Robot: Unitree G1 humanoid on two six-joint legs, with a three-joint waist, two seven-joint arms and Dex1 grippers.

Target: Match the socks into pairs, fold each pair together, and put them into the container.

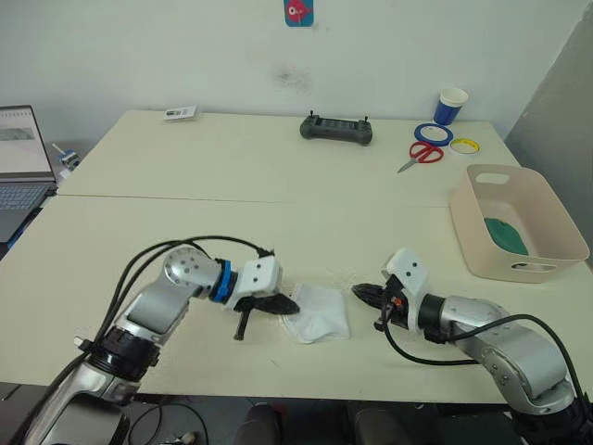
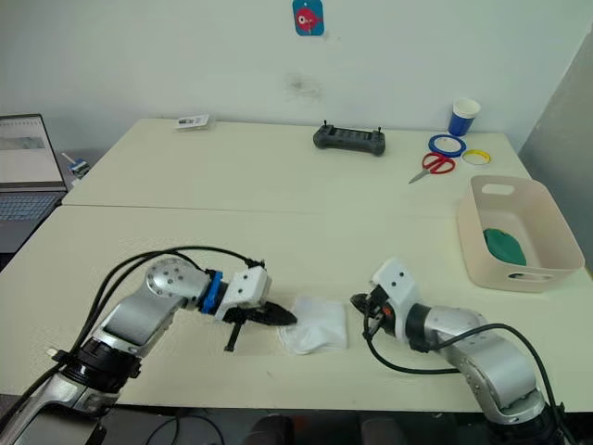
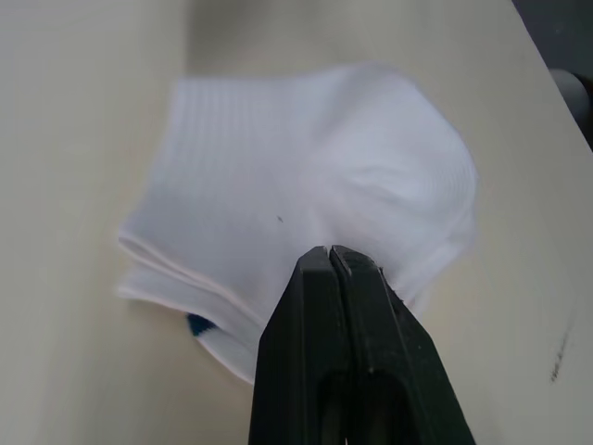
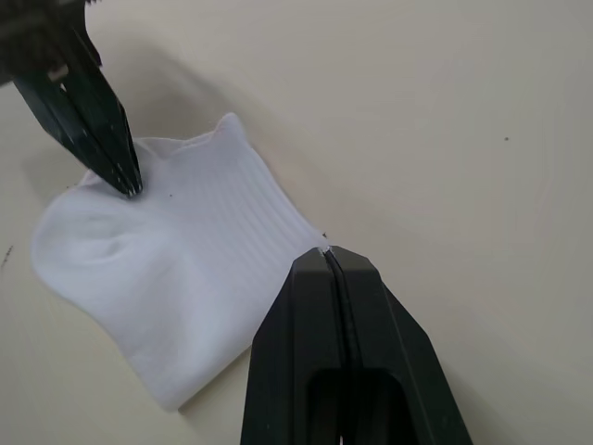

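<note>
Folded white socks (image 1: 318,313) on counter (image 1: 278,232) btwn grippers; left gripper (image 1: 289,304) pinched together at edge, maybe gripping; right gripper (image 1: 359,292) closed, empty.

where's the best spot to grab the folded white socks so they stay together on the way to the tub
Probably grip the white socks at the stacked open edges, where the layers show one above the other, so one pinch traps them all. Come in low from the robot's right, the side facing the container, with the right gripper, whose shut fingers must open first. The left gripper rests shut at the opposite edge.
</note>
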